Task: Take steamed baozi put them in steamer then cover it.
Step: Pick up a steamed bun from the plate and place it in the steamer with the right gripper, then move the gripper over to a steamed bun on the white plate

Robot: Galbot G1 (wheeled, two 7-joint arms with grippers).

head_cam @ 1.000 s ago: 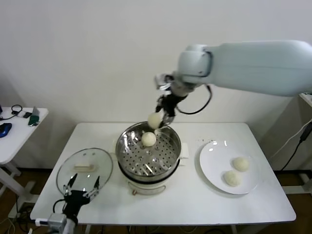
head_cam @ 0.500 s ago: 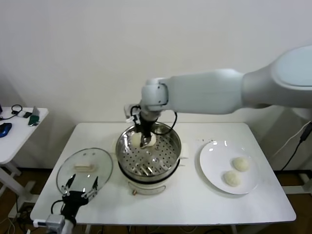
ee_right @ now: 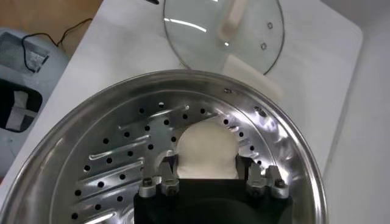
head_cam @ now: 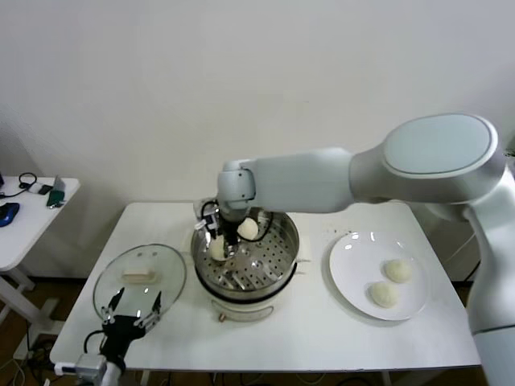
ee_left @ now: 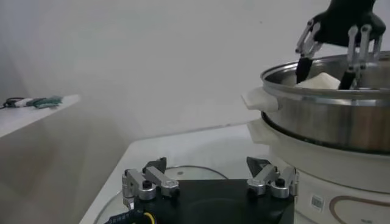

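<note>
The steamer (head_cam: 278,269) stands mid-table on its white base. My right gripper (head_cam: 217,241) is down inside it at its left side, opening around a baozi (ee_right: 206,152) low over the perforated floor (ee_right: 109,164). The fingers (ee_right: 247,167) are loosely on both sides of the bun. A second baozi (head_cam: 248,229) lies at the back of the basket. Two more baozi (head_cam: 397,270) (head_cam: 383,294) lie on the white plate (head_cam: 350,261) to the right. The glass cover (head_cam: 139,279) lies flat left of the steamer. My left gripper (head_cam: 133,310) waits open at its near edge.
A small side table (head_cam: 24,213) with cables and small items stands far left. In the left wrist view, the steamer's wall (ee_left: 329,122) rises ahead of the open left gripper (ee_left: 210,176), with the right gripper (ee_left: 335,42) above its rim.
My right gripper has carried the baozi from above the steamer's back rim down into the basket and over to its left side. The left arm has not moved.
</note>
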